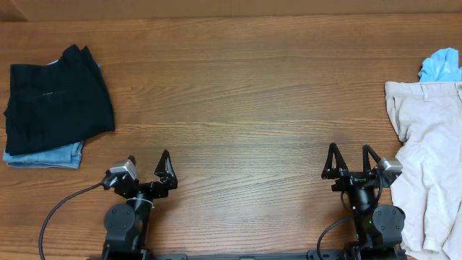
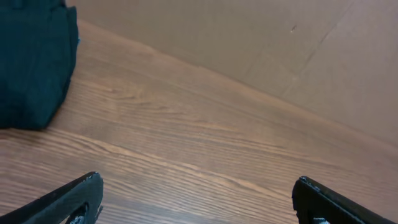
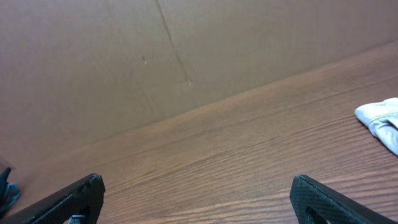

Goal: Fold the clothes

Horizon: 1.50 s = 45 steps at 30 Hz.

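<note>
With my left gripper (image 1: 149,162) and right gripper (image 1: 351,152) both wide open and empty, I judge it half done: black piece (image 1: 61,94) folded atop blue piece (image 1: 47,155) far left, beige piece (image 1: 429,159) and light-blue piece (image 1: 442,65) rumpled far right, yet to fold.

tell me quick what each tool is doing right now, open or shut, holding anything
Left tool: open, holding nothing.
Right tool: open, holding nothing.

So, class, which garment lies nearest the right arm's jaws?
The beige garment at the right edge; the light-blue one lies farther back; the black piece and faded-blue piece are far left.
</note>
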Available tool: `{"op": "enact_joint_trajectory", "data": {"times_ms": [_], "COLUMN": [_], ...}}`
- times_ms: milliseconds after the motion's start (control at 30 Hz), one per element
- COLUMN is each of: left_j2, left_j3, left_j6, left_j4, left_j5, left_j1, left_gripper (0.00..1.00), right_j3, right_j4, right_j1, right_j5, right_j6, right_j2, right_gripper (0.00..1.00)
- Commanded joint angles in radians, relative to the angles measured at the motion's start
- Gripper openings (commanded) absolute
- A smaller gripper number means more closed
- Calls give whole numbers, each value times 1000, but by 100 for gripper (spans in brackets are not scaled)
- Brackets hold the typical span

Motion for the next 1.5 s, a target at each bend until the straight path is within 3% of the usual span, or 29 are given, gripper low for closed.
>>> {"op": "enact_joint_trajectory", "data": {"times_ms": [0, 100, 300, 1133, 1300, 1467], "left_j2": [-82, -97, -97, -96, -96, -96], "left_j3": [-7, -7, -7, -7, -7, -7], "left_j6": [174, 336, 484, 483, 483, 483], "left_j4": [-3, 3, 3, 3, 3, 3], "left_j5": [60, 128, 129, 122, 122, 123], "left_j1": [21, 20, 20, 20, 20, 20], "left_gripper": [100, 100, 100, 100, 100, 100], "right_j3": [-10, -10, -10, -10, -10, -10], "right_j4": [6, 6, 6, 6, 6, 6], "right_j1": [-5, -5, -5, -5, -4, -5], "right_j5": [-5, -4, -5, -4, -5, -4], "right_j6": [0, 0, 0, -8, -214, -222], "right_j2": [-7, -7, -7, -7, -7, -7], "right_gripper": [100, 100, 100, 100, 100, 100]}}
